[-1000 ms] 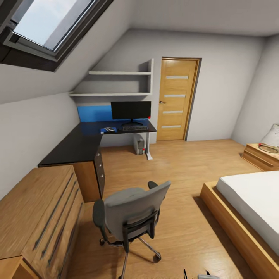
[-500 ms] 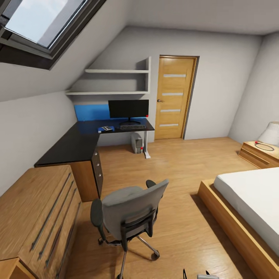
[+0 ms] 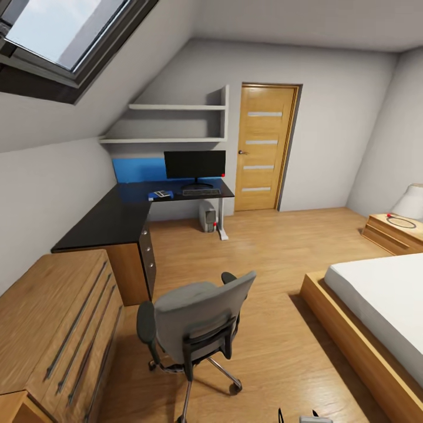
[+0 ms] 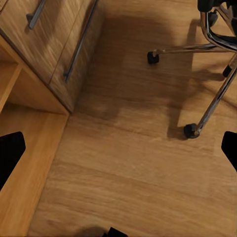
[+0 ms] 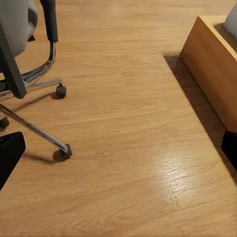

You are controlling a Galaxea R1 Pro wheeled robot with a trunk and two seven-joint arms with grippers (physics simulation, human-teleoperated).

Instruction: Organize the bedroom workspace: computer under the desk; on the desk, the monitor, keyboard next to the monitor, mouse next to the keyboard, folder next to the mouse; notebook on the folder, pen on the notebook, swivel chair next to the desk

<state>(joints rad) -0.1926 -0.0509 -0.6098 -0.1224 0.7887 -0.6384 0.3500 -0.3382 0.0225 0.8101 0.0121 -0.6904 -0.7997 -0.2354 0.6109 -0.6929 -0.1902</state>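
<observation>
Room: attic bedroom, wooden floor (image 3: pixel 282 247).
Swivel chair (image 3: pixel 197 320): near both grippers, untouched.
Left gripper (image 4: pixel 118 148): spread wide, empty.
Right gripper (image 5: pixel 118 153): spread wide, empty.

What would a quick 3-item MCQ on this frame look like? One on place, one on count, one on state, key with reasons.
1. Where does the computer stand?
A. On the desk top
B. On the floor under the desk
C. Beside the bed

2. How many wall shelves hang above the desk?
A. Two
B. Four
C. None

3. Which way does the swivel chair face?
A. Its back toward the camera
B. Its seat front toward the camera
C. Tipped over on its side

Key:
1 B: the computer sits on the floor beneath the desk, near its white leg.
2 A: two white shelves, an upper shelf and a lower shelf, are fixed above the monitor.
3 A: the swivel chair stands upright on its castors on open floor, apart from the desk, with its grey backrest toward the head camera.
</observation>
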